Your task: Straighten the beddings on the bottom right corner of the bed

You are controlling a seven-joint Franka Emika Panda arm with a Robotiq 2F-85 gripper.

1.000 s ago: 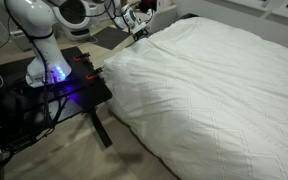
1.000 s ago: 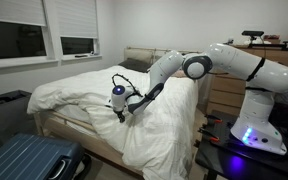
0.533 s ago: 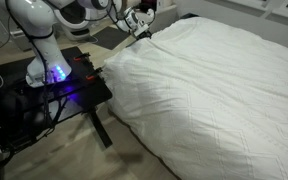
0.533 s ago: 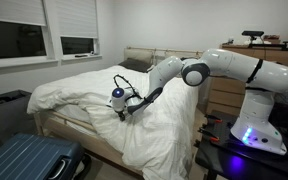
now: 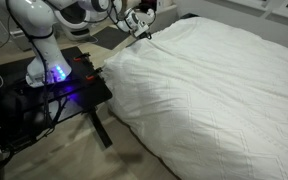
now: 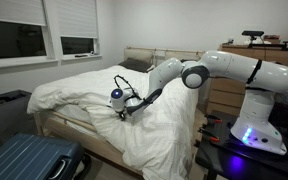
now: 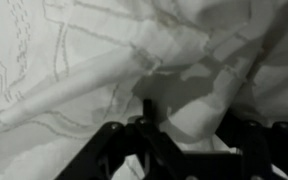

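Starting the grasp step, by my read: gripper (image 6: 121,103) is down on the beddings (image 5: 214,90), near the edge at the foot of the bed (image 6: 134,52), arm (image 6: 224,62) stretched out over the mattress. In the wrist view the two black fingers (image 7: 134,128) stand apart astride a raised fold, with cloth bunched in the gap. I cannot tell whether the pads actually pinch it or just straddle it. Nothing looks lifted. Beddings cover most of the bed and hang over the side toward the floor. They are rumpled and heaped on the window side and smoother across the top in an exterior view (image 5: 234,110). Material is soft white fabric with a faint stitched quilt pattern, creasing into rounded ridges and deep shadowed folds. It will slip and stretch, not move as a sheet. Next move likely needs a firm bite on the fold, then a low, steady pull outward toward the corner to draw the wrinkles flat. Risk is grabbing only the top layer.
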